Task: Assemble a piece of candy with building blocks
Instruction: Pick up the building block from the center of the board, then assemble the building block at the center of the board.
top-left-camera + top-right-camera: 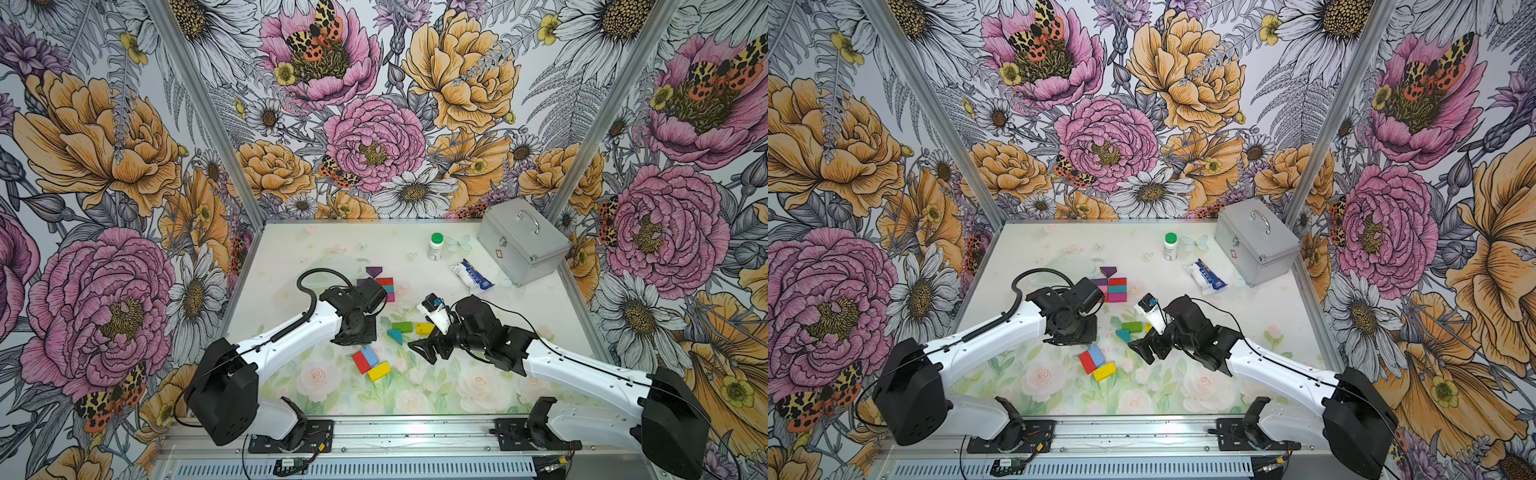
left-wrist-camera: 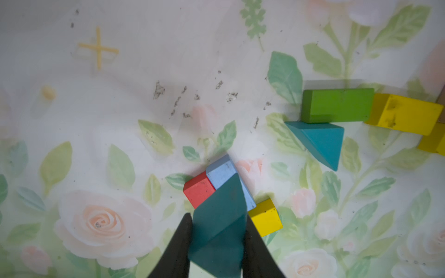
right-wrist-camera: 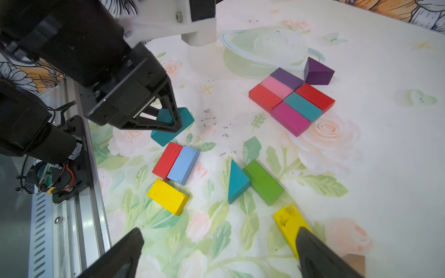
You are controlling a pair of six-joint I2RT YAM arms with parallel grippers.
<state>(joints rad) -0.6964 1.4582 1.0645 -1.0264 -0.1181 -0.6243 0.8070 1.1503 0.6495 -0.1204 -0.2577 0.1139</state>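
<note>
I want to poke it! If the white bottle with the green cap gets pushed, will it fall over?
Probably, if pushed high: the white bottle stands upright, tall and narrow. Once down, it would likely roll, since it looks round. It seems stiff plastic, so it shouldn't squash.

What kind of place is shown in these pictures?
Probably a robot test booth, not a home: two white arms fixed on a metal rail, flower-printed panels closing in a small table, and building blocks on it.
</note>
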